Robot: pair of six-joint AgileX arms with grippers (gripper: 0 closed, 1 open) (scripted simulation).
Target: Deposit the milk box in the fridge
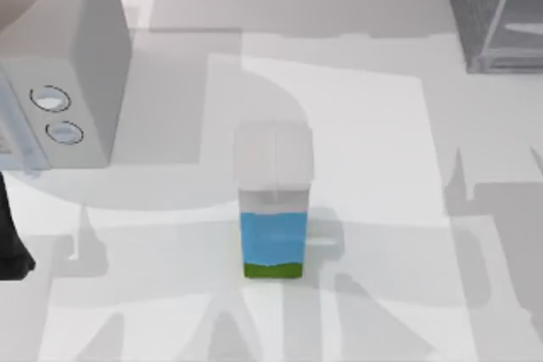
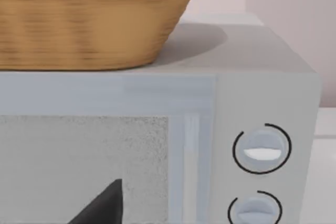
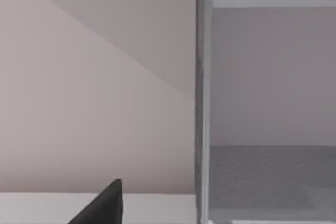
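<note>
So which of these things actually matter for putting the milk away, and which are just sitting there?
For the job:
- milk box, upright mid-table
- fridge, at the table's far right corner

Just sitting there:
- light grey box with two round dials, far left
- wicker basket on top of that box

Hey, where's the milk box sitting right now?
In the top view the milk box stands upright near the middle of the table, apart from the light grey box with two dials at left and the fridge at far right.
</note>
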